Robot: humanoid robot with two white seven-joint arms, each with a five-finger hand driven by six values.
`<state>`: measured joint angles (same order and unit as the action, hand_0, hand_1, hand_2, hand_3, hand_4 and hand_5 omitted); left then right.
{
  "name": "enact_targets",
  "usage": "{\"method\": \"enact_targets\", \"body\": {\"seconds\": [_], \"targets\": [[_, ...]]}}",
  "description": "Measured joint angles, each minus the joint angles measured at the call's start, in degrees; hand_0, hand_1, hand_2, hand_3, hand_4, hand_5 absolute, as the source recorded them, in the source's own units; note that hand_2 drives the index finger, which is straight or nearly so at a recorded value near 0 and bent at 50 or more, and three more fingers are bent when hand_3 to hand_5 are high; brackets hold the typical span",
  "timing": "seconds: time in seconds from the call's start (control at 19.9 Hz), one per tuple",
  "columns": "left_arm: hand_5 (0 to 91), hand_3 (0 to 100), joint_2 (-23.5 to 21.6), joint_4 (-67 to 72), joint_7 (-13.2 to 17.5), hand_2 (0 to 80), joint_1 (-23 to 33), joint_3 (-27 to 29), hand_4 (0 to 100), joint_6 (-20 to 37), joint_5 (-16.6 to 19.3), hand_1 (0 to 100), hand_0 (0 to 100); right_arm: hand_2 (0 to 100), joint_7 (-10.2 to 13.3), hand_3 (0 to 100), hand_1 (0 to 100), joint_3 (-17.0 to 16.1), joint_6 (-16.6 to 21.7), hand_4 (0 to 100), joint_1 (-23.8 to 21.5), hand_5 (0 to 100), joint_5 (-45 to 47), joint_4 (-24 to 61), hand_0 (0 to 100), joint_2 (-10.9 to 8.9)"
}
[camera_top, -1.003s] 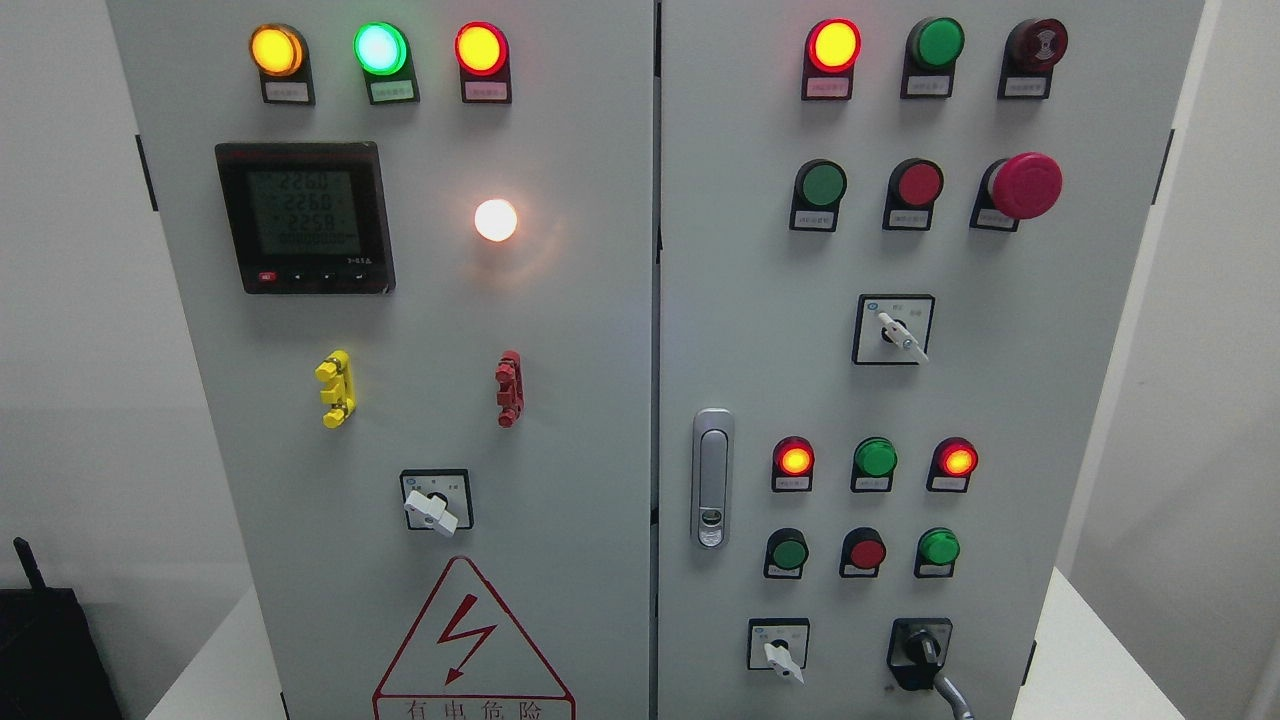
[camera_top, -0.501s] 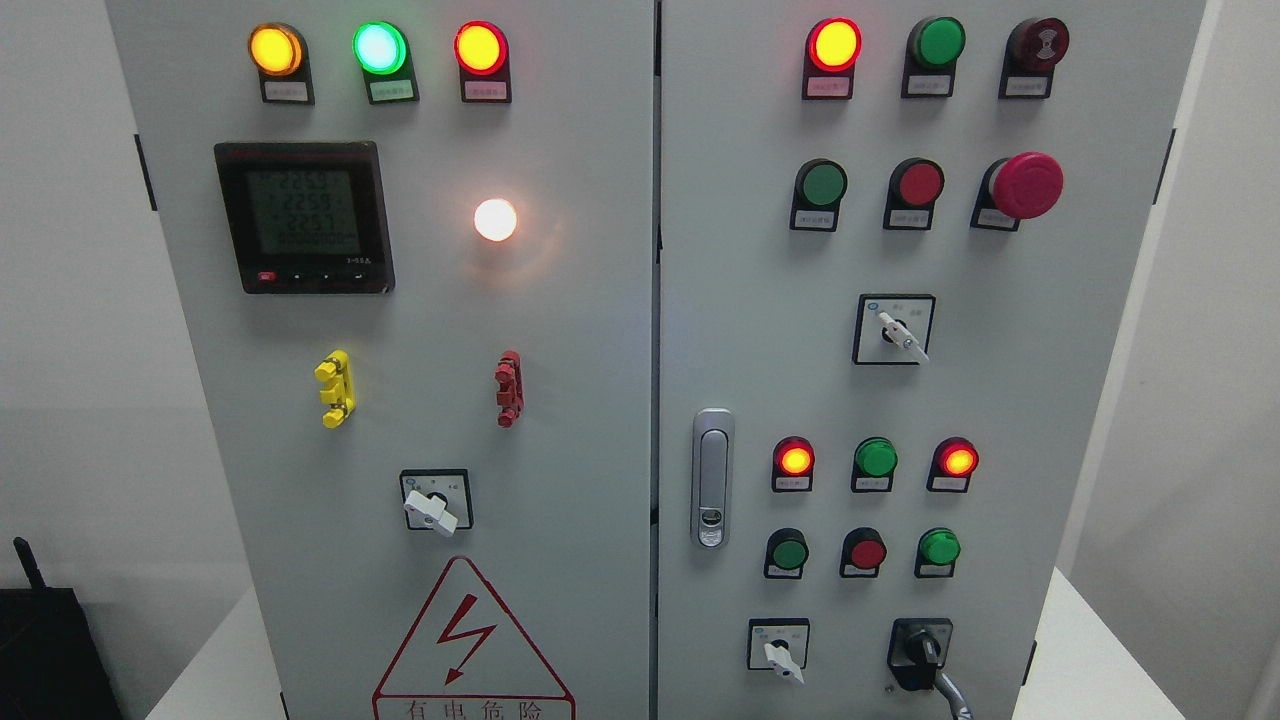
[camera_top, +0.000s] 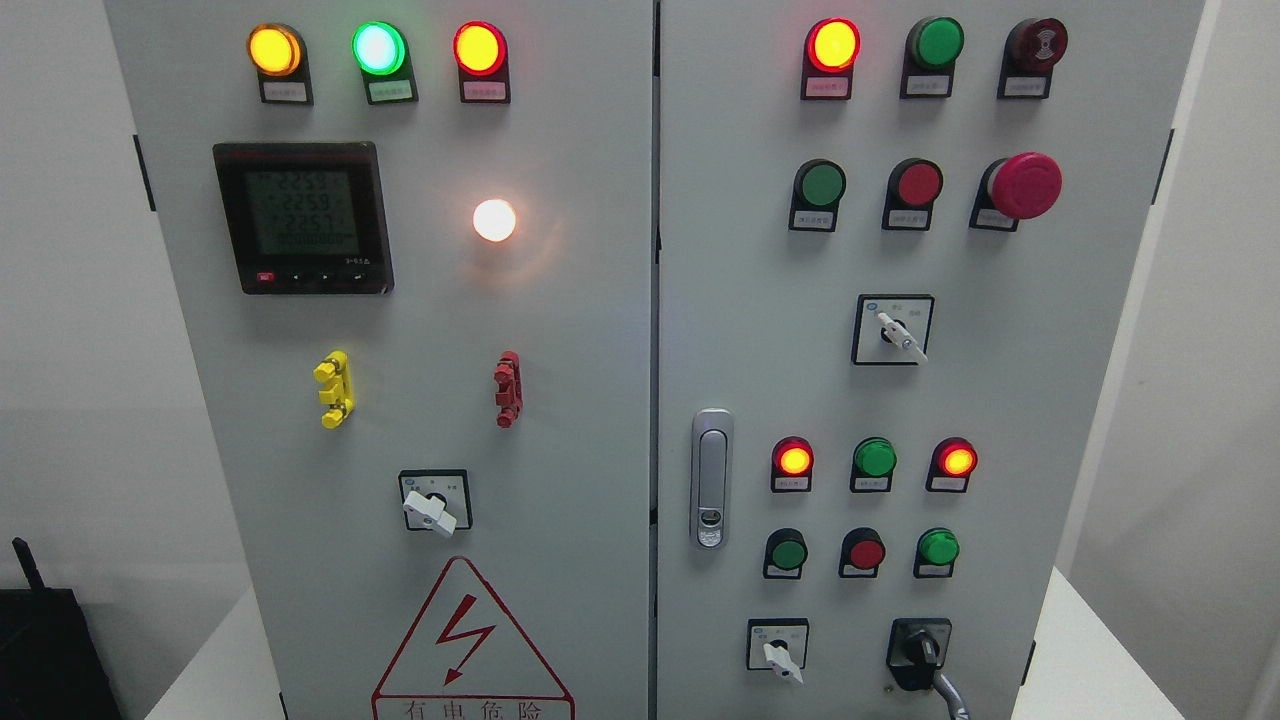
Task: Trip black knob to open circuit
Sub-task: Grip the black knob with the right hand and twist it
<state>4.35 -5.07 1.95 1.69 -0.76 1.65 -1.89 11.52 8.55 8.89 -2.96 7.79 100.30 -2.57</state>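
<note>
Left door: meter (camera_top: 303, 217) lit, white lamp (camera_top: 494, 220) on, white selector (camera_top: 432, 508) below. Right door: latch (camera_top: 711, 478), red mushroom button (camera_top: 1022, 185). Black knob (camera_top: 920, 652) sits at lower right corner, cable (camera_top: 951, 694) beside it. No hand in view; hand state cannot be told.

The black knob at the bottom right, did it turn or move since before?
No. The black knob sits the same, right of the white-handled switch, handle pointing the same way. No robot hand shows.
</note>
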Motion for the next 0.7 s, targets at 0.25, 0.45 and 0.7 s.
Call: {"method": "enact_targets", "body": {"seconds": [0.25, 0.45, 0.7], "targets": [[0.0, 0, 0.0, 0.0, 0.0, 0.0, 0.0, 0.0, 0, 0.0, 0.0, 39, 12, 0, 0.0, 100, 81, 0.1, 0.0, 100, 0.0, 94, 0.0, 0.0, 82, 0.05], [0.0, 0, 0.0, 0.0, 0.0, 0.0, 0.0, 0.0, 0, 0.0, 0.0, 39, 12, 0, 0.0, 100, 81, 0.1, 0.0, 100, 0.0, 94, 0.0, 0.0, 82, 0.09], [0.0, 0, 0.0, 0.0, 0.0, 0.0, 0.0, 0.0, 0, 0.0, 0.0, 39, 12, 0, 0.2, 100, 81, 0.7, 0.0, 100, 0.0, 94, 0.0, 0.0, 82, 0.41]]}}
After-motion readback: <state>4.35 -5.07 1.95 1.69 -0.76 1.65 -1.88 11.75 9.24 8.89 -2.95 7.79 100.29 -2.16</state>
